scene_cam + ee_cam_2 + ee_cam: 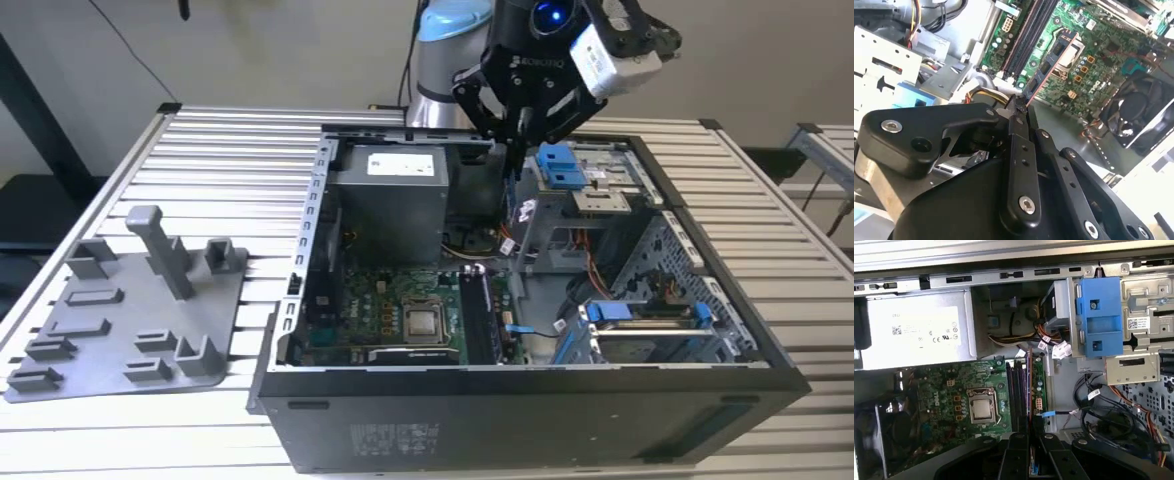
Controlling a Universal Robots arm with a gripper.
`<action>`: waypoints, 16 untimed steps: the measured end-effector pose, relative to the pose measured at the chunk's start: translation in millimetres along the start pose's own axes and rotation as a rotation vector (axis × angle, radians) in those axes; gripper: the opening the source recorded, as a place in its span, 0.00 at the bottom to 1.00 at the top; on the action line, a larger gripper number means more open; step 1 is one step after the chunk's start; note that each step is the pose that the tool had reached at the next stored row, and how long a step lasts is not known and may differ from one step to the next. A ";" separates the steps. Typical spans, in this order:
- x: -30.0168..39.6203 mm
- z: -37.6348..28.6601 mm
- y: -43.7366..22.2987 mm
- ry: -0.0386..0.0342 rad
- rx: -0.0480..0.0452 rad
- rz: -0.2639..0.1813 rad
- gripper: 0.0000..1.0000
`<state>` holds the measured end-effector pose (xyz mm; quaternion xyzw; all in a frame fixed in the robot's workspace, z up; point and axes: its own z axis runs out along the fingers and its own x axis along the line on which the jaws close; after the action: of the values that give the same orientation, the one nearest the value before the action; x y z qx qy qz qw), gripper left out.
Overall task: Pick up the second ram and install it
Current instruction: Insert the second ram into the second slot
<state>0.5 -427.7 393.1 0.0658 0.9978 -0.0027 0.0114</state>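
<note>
The hand clamps the second ram by one end, its long axis pointing down into the case.

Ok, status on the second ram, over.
Gripper shut on the second ram. Ram held over the open case, clear of the motherboard slots, not seated. Nothing visible across the slots.
</note>
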 end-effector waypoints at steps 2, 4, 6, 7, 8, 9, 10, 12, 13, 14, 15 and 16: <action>0.0 0.0 -0.1 0.0000 0.0003 0.011 0.14; 0.0 0.0 -0.2 0.0001 0.0002 0.011 0.14; -0.1 0.2 -0.2 0.0000 0.0004 0.010 0.14; -0.4 0.6 -0.2 0.0001 0.0004 0.008 0.14; -0.6 1.0 -0.2 0.0004 0.0004 0.004 0.14; -0.8 1.6 -0.1 0.0009 0.0004 0.000 0.14; -0.9 2.2 -0.1 0.0012 0.0006 -0.004 0.14; -1.1 3.4 -0.1 0.0014 0.0011 -0.009 0.14; -1.4 4.1 0.0 0.0019 0.0015 -0.012 0.14; -1.7 4.5 0.0 0.0036 0.0023 -0.015 0.14; -2.0 5.0 0.1 0.0059 0.0033 -0.018 0.14; -2.2 5.5 0.1 0.0081 0.0041 -0.020 0.14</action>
<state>2.8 -427.9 387.6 0.0557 0.9984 -0.0046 0.0071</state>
